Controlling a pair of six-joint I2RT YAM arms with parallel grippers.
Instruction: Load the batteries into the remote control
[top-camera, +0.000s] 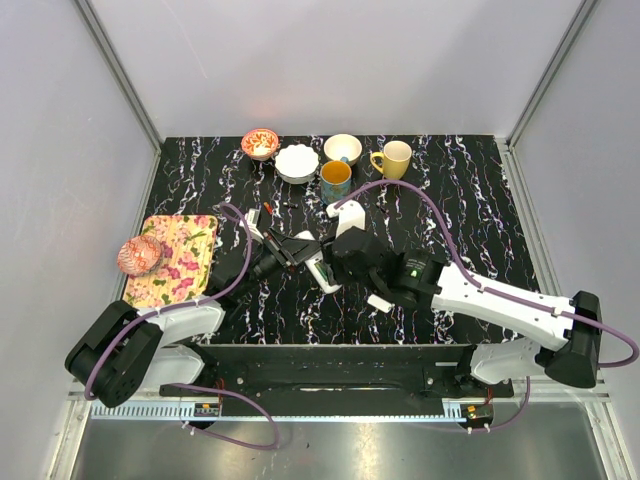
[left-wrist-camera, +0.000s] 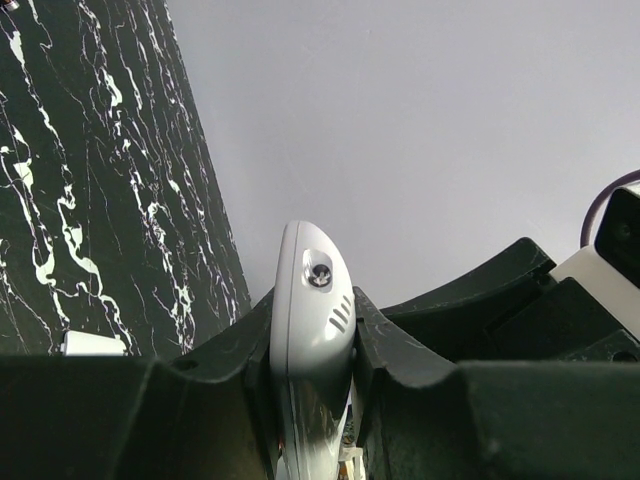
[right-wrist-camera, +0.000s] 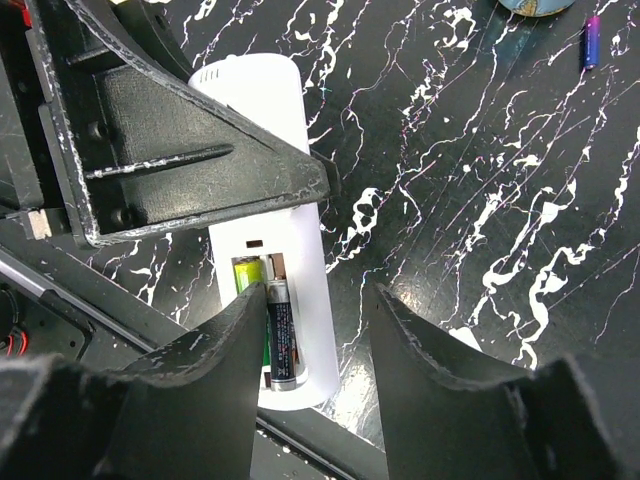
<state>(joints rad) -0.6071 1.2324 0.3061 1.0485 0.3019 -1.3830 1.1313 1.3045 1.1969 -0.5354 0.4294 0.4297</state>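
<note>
The white remote control lies slot-up over the table, and its open compartment holds a green battery and a black battery side by side. My left gripper is shut on the remote's edges, and one of its fingers crosses the remote in the right wrist view. My right gripper is open and empty just above the compartment end, with its left finger next to the black battery. In the top view the remote sits between the left gripper and the right gripper.
A small white chip lies near the right arm. A loose purple battery lies by the teal mug. Bowls and a yellow mug stand at the back. A floral tray lies at the left.
</note>
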